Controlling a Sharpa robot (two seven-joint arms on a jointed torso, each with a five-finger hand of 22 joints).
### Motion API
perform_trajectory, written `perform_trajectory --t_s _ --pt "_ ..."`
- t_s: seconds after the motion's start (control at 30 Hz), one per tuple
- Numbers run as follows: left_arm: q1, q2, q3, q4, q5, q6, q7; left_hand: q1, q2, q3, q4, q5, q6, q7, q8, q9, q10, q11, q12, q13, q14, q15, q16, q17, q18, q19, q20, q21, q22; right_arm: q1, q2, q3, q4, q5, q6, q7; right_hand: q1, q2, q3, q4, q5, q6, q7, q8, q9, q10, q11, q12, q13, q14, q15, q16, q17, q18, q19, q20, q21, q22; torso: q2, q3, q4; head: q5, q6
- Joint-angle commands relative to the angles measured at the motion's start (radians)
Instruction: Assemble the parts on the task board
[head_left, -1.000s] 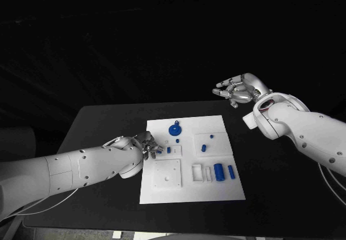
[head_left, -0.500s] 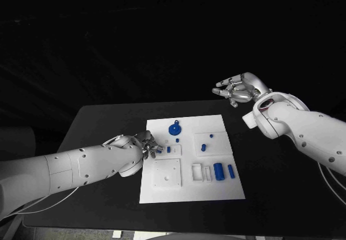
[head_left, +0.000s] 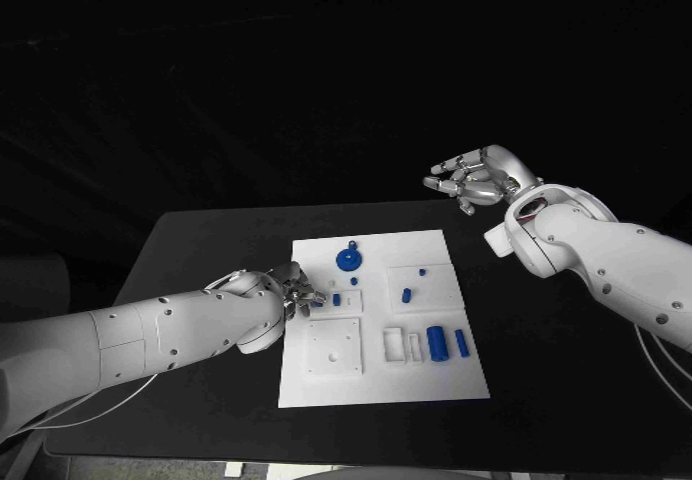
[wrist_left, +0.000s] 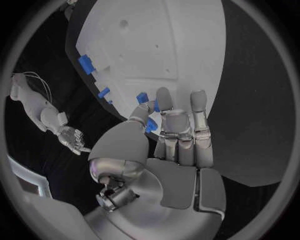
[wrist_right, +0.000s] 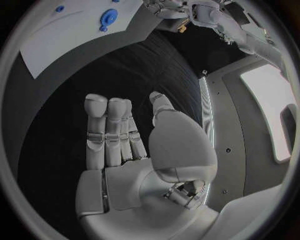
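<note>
The white task board (head_left: 382, 325) lies mid-table with several blue parts on it: a round disc (head_left: 349, 260), two cylinders (head_left: 437, 343) and small pieces (head_left: 408, 294). My left hand (head_left: 299, 293) is at the board's left edge, fingers reaching toward a small blue piece (head_left: 336, 298). In the left wrist view this hand (wrist_left: 178, 135) stretches over the board (wrist_left: 181, 50); a blue piece (wrist_left: 152, 125) shows between thumb and finger, and I cannot tell whether it is pinched. My right hand (head_left: 469, 180) hangs raised beyond the table's far right corner, holding nothing, fingers partly bent.
The black table (head_left: 202, 260) surrounds the board on all sides. A white square plate with a hole (head_left: 333, 347) and a white frame (head_left: 395, 344) sit on the board's near half. My right forearm (head_left: 606, 260) hangs over the table's right edge.
My left hand has crept slightly further onto the board toward the small blue piece. The right hand and the parts have stayed put.
</note>
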Motion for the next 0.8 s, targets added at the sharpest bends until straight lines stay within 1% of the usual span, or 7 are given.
perform_trajectory --t_s 0.03,0.13,0.17,0.43,0.63,0.7,0.8 --pt "-0.011 0.006 -0.007 0.004 0.009 0.060 -0.018 0.010 -0.015 -0.002 0.023 -0.002 0.067 -0.070 0.007 0.003 0.053 -0.003 0.004 0.001 0.001 -0.006 -0.002 0.000 -0.015 0.008 0.001 -0.008 0.016 -0.001 0.000 0.000 0.001 -0.001 0.011 0.010 -0.001 0.009 0.001 -0.001 0.007 0.006 -0.003 -0.001 -0.001 0.004 -0.003 0.006 0.001 0.003 -0.003 0.003 0.001 0.001 0.010 -0.002 0.004 0.068 0.000 -0.0004 0.0011 -0.001 0.001" --pt "-0.011 0.007 -0.007 0.001 0.008 0.058 -0.019 0.015 -0.021 -0.002 0.035 -0.004 0.066 -0.070 0.006 0.002 0.054 -0.002 0.003 0.001 0.001 -0.006 -0.002 0.000 -0.015 0.008 0.001 -0.010 0.016 -0.001 -0.001 0.000 0.002 -0.001 0.011 0.010 -0.001 0.009 0.001 -0.001 0.007 0.006 -0.003 -0.001 -0.001 0.004 -0.003 0.006 0.001 0.003 -0.003 0.003 0.001 0.001 0.010 -0.002 0.004 0.068 0.000 -0.0005 0.0014 -0.001 0.001" --pt "-0.011 0.007 -0.007 0.001 0.008 0.058 -0.020 0.025 -0.028 0.001 0.054 -0.004 0.065 -0.071 0.007 0.001 0.054 -0.001 0.001 0.000 0.002 -0.006 -0.004 -0.003 -0.015 0.011 0.001 -0.012 0.017 -0.001 -0.001 0.000 0.002 -0.001 0.011 0.010 -0.001 0.009 0.001 -0.001 0.007 0.006 -0.003 -0.001 -0.001 0.004 -0.003 0.006 0.001 0.003 -0.003 0.003 0.001 0.001 0.010 -0.002 0.004 0.068 0.000 -0.0004 0.0012 -0.001 0.001" --pt "-0.011 0.010 -0.007 -0.009 0.002 0.057 -0.024 0.029 -0.028 0.005 0.057 -0.005 0.064 -0.070 0.008 0.002 0.054 -0.002 0.002 0.001 0.002 -0.006 -0.003 -0.002 -0.015 0.010 0.001 -0.013 0.017 -0.001 -0.001 0.000 0.001 -0.001 0.011 0.010 -0.003 0.009 0.000 0.001 0.007 0.006 -0.003 -0.001 -0.001 0.005 -0.003 0.006 0.001 0.003 -0.003 0.002 0.001 0.001 0.010 -0.002 0.004 0.068 0.000 -0.0004 -0.0002 0.000 0.002" --pt "-0.011 0.011 -0.007 -0.016 -0.003 0.057 -0.027 0.035 -0.026 0.011 0.055 -0.005 0.063 -0.070 0.015 0.009 0.054 -0.002 0.003 0.001 0.001 -0.006 -0.002 -0.002 -0.015 0.010 0.001 -0.013 0.017 -0.001 -0.001 0.000 0.001 -0.001 0.011 0.010 -0.004 0.008 0.000 0.003 0.007 0.006 -0.003 -0.001 -0.001 0.004 -0.003 0.006 0.001 0.003 -0.003 0.002 0.001 0.001 0.010 -0.002 0.004 0.068 0.001 -0.0004 0.0002 -0.001 0.003" --pt "-0.011 0.011 -0.007 -0.017 -0.005 0.056 -0.028 0.041 -0.020 0.019 0.052 -0.003 0.060 -0.069 0.020 0.016 0.054 -0.002 0.003 0.001 0.002 -0.006 -0.002 -0.002 -0.015 0.010 0.001 -0.013 0.017 -0.001 -0.001 0.000 0.000 -0.001 0.011 0.011 -0.004 0.008 0.000 0.003 0.007 0.006 -0.003 -0.001 -0.001 0.004 -0.003 0.006 0.001 0.003 -0.003 0.002 0.001 0.001 0.010 -0.002 0.004 0.068 0.001 -0.0005 0.0004 -0.001 0.002" --pt "-0.011 0.012 -0.007 -0.018 -0.007 0.055 -0.028 0.044 -0.007 0.040 0.032 0.001 0.053 -0.067 0.030 0.034 0.055 0.000 0.002 0.001 0.002 -0.005 -0.002 -0.002 -0.015 0.008 0.001 -0.012 0.018 -0.001 -0.001 0.000 0.000 -0.001 0.011 0.011 -0.004 0.008 0.000 0.003 0.007 0.006 -0.003 -0.001 -0.001 0.004 -0.003 0.006 0.001 0.003 -0.003 0.002 0.001 0.001 0.010 -0.002 0.004 0.068 0.001 -0.0003 0.0004 -0.001 0.002"
